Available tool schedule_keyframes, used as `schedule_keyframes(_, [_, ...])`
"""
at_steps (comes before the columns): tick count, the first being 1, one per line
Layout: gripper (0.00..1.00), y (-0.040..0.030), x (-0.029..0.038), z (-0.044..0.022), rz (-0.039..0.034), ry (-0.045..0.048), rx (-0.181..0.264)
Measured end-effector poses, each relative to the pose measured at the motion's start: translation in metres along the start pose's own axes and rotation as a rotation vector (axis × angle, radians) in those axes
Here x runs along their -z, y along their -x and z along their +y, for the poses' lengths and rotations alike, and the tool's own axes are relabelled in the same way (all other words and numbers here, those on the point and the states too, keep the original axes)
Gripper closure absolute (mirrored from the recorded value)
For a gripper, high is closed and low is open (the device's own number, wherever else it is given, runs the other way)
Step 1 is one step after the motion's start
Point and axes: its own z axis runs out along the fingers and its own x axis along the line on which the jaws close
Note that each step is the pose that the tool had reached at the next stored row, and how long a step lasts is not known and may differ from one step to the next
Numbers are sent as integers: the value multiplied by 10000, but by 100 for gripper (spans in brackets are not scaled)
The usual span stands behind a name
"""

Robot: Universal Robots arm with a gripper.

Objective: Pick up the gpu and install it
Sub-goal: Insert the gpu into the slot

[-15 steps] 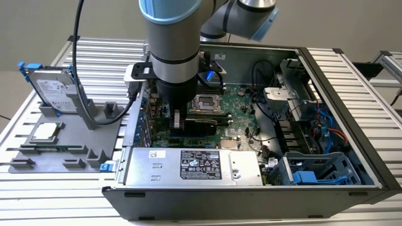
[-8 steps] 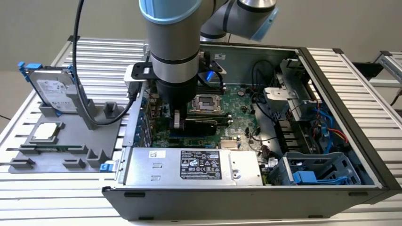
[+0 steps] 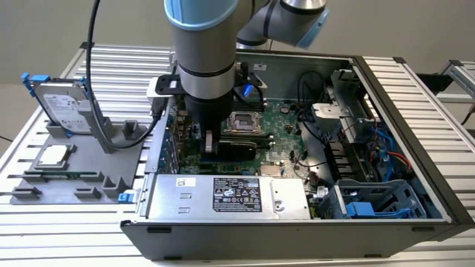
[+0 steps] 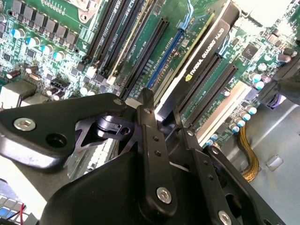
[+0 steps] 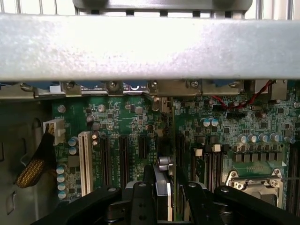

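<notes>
Gpu (image 3: 236, 149) stands on edge over motherboard (image 3: 286, 119) slots inside the open computer case (image 3: 415, 133), gripper (image 5: 163, 180) jaws clamped on its top edge. Keep card square to slot; press straight down.

Chassis wall (image 5: 150, 47) close beside gripper (image 5: 162, 187)

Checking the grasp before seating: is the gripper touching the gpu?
Touching. In the first wrist view the gripper has its fingers closed on the upright edge of the gpu; the second wrist view shows the card running up from between them over the motherboard slots.
</notes>
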Motion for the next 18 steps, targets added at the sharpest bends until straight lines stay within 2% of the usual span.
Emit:
schedule_keyframes(9, [100,-2,-13,0,-4,2,2])
schedule_keyframes(14, [100,-7,-61,3,1,8,1])
schedule_keyframes(18, [100,-6,-64,3,-4,2,0])
